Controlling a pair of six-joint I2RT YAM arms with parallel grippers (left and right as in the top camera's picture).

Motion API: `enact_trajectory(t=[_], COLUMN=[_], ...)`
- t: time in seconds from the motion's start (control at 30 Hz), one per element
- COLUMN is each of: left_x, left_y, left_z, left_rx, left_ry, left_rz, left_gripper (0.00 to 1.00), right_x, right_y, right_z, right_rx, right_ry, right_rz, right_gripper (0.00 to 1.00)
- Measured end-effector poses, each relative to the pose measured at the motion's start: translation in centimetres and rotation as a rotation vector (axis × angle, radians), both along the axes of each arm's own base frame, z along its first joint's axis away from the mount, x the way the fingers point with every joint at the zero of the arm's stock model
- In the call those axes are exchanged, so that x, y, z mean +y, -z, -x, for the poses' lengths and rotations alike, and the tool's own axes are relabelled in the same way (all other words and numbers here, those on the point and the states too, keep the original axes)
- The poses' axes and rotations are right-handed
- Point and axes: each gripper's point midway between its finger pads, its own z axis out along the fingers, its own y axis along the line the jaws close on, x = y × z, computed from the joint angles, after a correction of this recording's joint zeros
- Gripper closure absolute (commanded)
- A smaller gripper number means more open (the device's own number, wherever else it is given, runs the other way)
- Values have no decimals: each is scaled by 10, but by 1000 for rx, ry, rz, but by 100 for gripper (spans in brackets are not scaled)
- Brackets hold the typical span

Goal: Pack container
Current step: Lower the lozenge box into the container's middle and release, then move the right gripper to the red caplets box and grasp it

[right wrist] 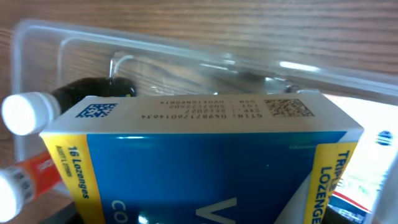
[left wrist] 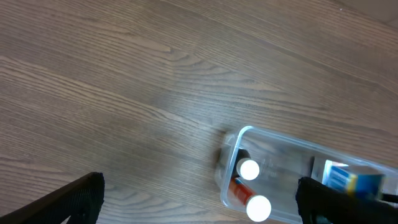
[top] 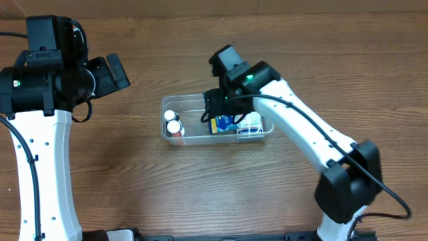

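Note:
The clear plastic container sits mid-table; it also shows in the left wrist view and the right wrist view. Two white-capped bottles lie at its left end, one black, one orange. My right gripper is over the container's middle, shut on a blue and yellow lozenge box that it holds tilted inside the tub; its fingers are hidden behind the box. A white printed box lies at the right end. My left gripper is open and empty, above bare table left of the container.
The wooden tabletop surrounds the container. The left arm's white base column stands at the left edge, and the right arm's black base stands at the front right.

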Motion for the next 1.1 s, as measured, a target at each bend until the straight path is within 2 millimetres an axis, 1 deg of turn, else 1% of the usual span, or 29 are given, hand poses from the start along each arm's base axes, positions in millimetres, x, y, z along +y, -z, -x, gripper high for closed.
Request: enact_trajectory(t=[0.1,0.17,0.27,0.3,0.37,0.4,0.43,0.6,0.7,0.73,0.77,0.83,0.87,0.9,0.93,0.97,1.0,1.03,1.07,1.1], left_x=[0,0,0,0,0,0,0,0,0,0,0,0,0,1,1,1,1,1,1,1], left_y=[0,0,0,0,0,0,0,0,0,0,1,1,1,1,1,1,1,1,1,1], left_z=[0,0,0,0,0,0,0,0,0,0,1,1,1,1,1,1,1,1,1,2], left_rx=[0,0,0,0,0,0,0,0,0,2,5,6,7,7,7,7,6,7,7,8], left_ry=[6,8,8,8,8,8,8,8,8,8,8,8,8,7,7,7,9,9,9,9], left_rz=[-4,-5,-6,-6,-6,-6,-6,-6,-6,-6,-5,-6,-6,-8,-9,-9,-10,-10,-11,-10], left_gripper=[0,0,0,0,0,0,0,0,0,0,0,0,0,0,0,0,0,0,0,0], right_x=[5,5,4,4,3,3,3,2,-8,-16,-26,-56,-87,-128,-175,-217,-257,-286,-300,-313], right_y=[22,31,49,49,49,49,49,50,50,44,22,-21,-49,-80,-104,-119,-127,-127,-123,-113], right_z=[0,0,0,0,0,0,0,-1,-4,-6,-18,-32,-40,-48,-47,-41,-30,-19,-14,-9], right_rx=[43,59,93,95,95,95,95,92,69,61,8,-50,-85,-132,-156,-161,-145,-115,-91,-57], right_ry=[18,26,39,42,43,43,43,44,59,72,103,180,259,362,477,580,681,750,782,800], right_rz=[20,31,56,59,60,61,61,67,119,154,159,140,121,101,99,112,133,158,169,180], right_gripper=[33,33,32,32,25,15,0,0,0,0,0,0,0,0,0,0,0,0,0,0])
